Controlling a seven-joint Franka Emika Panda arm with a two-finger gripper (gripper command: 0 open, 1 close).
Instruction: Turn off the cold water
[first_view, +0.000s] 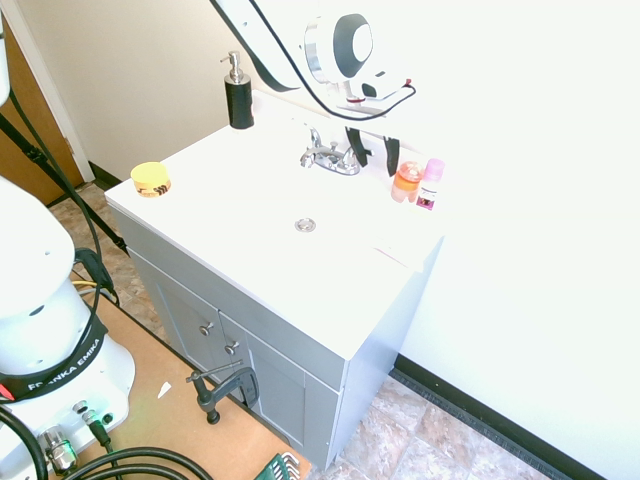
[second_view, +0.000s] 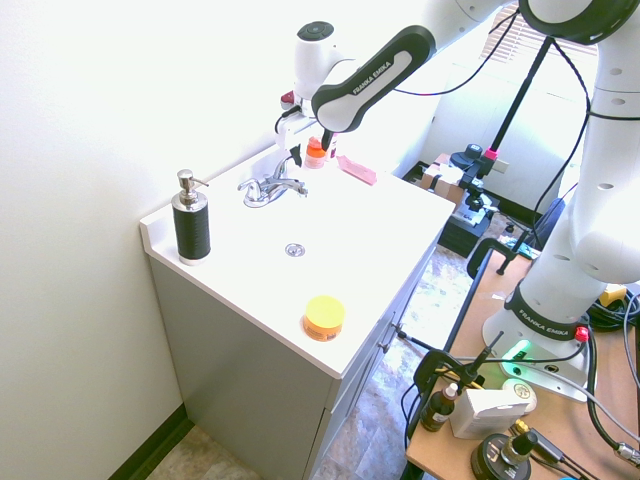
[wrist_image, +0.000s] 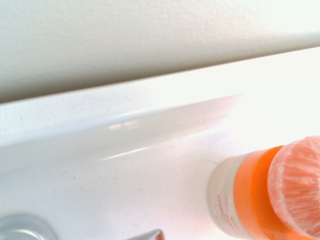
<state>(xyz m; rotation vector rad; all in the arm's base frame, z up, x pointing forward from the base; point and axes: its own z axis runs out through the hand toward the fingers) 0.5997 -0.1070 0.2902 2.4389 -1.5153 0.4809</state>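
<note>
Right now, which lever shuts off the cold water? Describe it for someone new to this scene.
On the white sink top, find the chrome faucet by the back wall. The cold lever is its wing nearest the orange bottle, opposite the twin lever towards the black soap dispenser.

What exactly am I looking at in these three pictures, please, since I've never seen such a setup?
A white robot arm works at a bathroom sink. Two pictures come from cameras on opposite sides; the third, close and blurry, from a camera on the wrist. The gripper hangs open beside the chrome faucet, near its right-hand lever, holding nothing. No water is visibly running. On the counter stand a black soap dispenser, a yellow jar, an orange bottle and a pink bottle.
</note>
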